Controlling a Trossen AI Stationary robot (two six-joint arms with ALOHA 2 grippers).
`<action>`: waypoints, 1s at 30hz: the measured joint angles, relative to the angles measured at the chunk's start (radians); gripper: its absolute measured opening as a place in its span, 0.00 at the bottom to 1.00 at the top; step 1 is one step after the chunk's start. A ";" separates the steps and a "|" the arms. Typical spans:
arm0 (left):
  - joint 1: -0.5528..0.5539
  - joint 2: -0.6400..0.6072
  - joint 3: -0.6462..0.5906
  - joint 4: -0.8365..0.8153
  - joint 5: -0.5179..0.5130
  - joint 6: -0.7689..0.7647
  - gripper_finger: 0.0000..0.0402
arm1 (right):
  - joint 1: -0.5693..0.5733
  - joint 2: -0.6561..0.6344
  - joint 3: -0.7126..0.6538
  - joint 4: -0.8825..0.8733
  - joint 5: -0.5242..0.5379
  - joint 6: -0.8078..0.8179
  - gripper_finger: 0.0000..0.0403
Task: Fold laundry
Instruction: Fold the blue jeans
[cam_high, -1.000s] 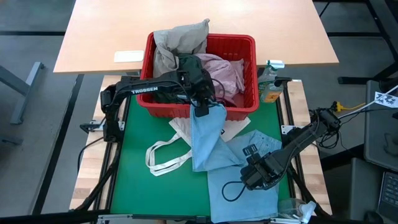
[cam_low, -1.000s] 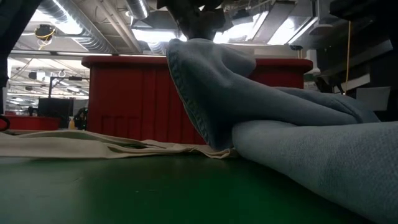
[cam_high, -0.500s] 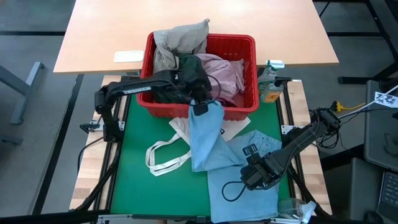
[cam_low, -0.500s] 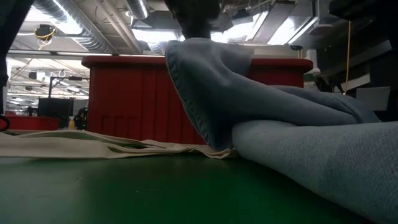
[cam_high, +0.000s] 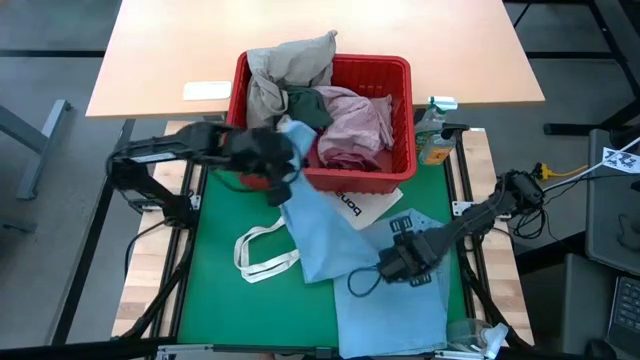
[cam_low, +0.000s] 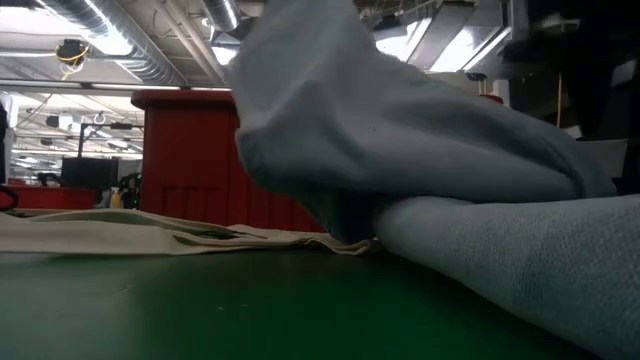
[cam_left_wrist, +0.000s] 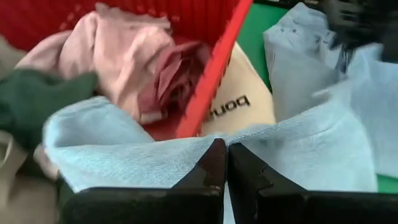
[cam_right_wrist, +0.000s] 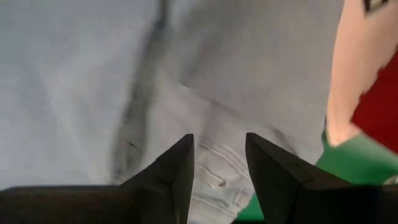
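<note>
With fingers (cam_left_wrist: 214, 165) pressed together on a fold of the light blue garment (cam_high: 320, 235), left hand (cam_high: 272, 170) raised at the near left corner of the red basket (cam_high: 400, 120), cloth trailing down onto the green mat (cam_high: 215, 290) of the bench. Right hand (cam_high: 398, 262) low over the same garment, fingers (cam_right_wrist: 177, 165) parted, nothing between them. White tote bag (cam_high: 352, 205) partly under the cloth. Beige (cam_high: 290, 65), dark green (cam_high: 308, 105) and pink (cam_high: 350, 125) garments heaped in the basket.

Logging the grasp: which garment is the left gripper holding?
The light blue garment, spread over the green mat. The left gripper is shut on its corner; the beige, dark green and pink ones lie in the red basket.
</note>
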 joint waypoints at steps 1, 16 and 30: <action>-0.026 -0.015 0.000 -0.035 -0.023 -0.029 0.00 | -0.017 0.000 -0.020 0.001 -0.002 -0.001 0.36; -0.241 -0.076 -0.012 -0.403 -0.285 -0.469 0.00 | -0.194 0.000 -0.333 0.278 -0.151 -0.045 0.36; -0.170 -0.076 -0.012 -0.403 -0.092 -0.569 0.00 | -0.194 -0.003 -0.481 0.222 -0.271 -0.094 0.36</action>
